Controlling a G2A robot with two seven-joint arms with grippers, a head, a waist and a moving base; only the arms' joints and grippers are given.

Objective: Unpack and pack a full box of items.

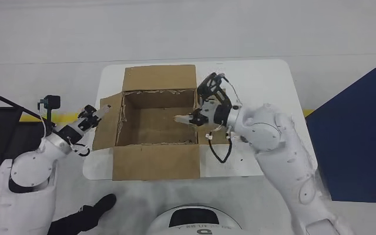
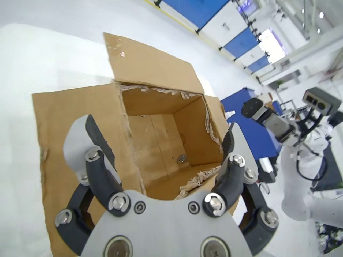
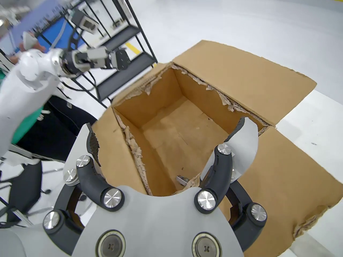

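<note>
The box's near flap (image 1: 155, 163) is closest to the robot, folded out flat toward the front edge of the table (image 1: 258, 76). Behind it the open cardboard box (image 1: 157, 143) stands upright on the white table, its rim ragged with torn paper. On the box floor, close to one wall, lies a small metal piece (image 2: 181, 159); what it is, I cannot tell.

The left claw (image 2: 156, 124) hangs just outside the box, at the outer edge of the left flap (image 1: 107, 126). Its fingers are spread wide and it points toward the opening. The right claw (image 3: 167, 125) sits over the box's right rim, its fingers likewise spread wide, with one pale fingertip reaching in above the box floor. The two claws are well apart, with the box between them.

Farthest off, the far flap (image 1: 160, 77) stands open above the back part of the table.
</note>
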